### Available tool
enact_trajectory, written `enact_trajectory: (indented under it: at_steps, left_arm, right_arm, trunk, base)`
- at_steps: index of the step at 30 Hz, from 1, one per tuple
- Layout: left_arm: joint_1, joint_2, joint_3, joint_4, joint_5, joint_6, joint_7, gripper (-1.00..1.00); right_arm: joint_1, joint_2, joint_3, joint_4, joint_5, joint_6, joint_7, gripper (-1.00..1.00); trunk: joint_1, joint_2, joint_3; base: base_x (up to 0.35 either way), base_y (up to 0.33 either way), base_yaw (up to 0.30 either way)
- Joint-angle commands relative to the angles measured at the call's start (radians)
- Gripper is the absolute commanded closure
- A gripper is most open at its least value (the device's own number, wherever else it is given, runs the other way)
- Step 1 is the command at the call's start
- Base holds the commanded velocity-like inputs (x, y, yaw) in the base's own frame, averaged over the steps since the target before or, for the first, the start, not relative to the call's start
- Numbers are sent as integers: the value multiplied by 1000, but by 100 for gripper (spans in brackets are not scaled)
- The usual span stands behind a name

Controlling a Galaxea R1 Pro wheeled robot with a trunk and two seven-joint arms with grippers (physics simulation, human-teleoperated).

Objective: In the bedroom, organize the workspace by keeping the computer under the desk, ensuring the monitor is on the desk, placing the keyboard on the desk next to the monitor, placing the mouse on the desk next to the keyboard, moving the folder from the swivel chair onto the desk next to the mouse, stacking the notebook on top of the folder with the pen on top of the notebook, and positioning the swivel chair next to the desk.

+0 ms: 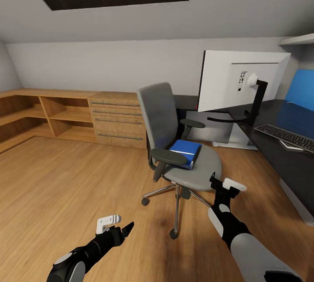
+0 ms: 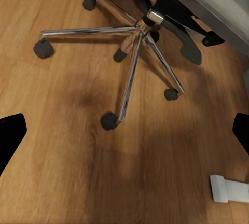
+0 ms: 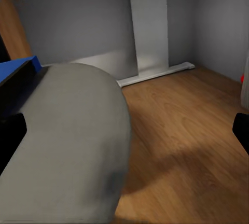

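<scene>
The grey swivel chair (image 1: 174,142) stands on the wood floor, apart from the black desk (image 1: 283,160). On its seat lies the blue folder (image 1: 185,152). The monitor (image 1: 235,79) stands on the desk with its white back toward me, and the keyboard (image 1: 285,136) lies beside it. My right gripper (image 1: 221,185) is open at the seat's front right edge, with the seat (image 3: 67,141) and the folder (image 3: 18,68) just ahead of it. My left gripper (image 1: 124,229) is open low over the floor, facing the chair's chrome base (image 2: 129,53). The computer, mouse, notebook and pen are out of view.
An oak shelving unit (image 1: 56,116) with drawers (image 1: 115,120) lines the back wall at left. A white desk leg (image 3: 150,27) stands beyond the chair. A blue panel (image 1: 301,88) backs the desk. A pale flat thing (image 1: 290,146) lies by the keyboard.
</scene>
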Motion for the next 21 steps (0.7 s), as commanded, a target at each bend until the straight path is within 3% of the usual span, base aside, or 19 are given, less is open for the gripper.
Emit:
enact_trajectory:
  at_steps: [1, 12, 21]
  left_arm:
    - [-1, 0, 1, -1, 4, 6, -1, -100]
    - [0, 0, 2, -2, 4, 6, 0, -100]
    - [-1, 0, 2, -2, 4, 7, 1, -100]
  right_arm:
    - [0, 0, -2, 0, -9, -5, 5, -100]
    - [1, -10, -12, -1, -35, 4, 28, -100]
    - [1, -44, -22, -6, -155, 58, 53, -100]
  trunk:
    - [0, 0, -1]
    - [0, 0, -1]
    - [0, 0, -1]
  base:
    - [0, 0, 0]
    - [0, 0, 0]
    - [0, 0, 0]
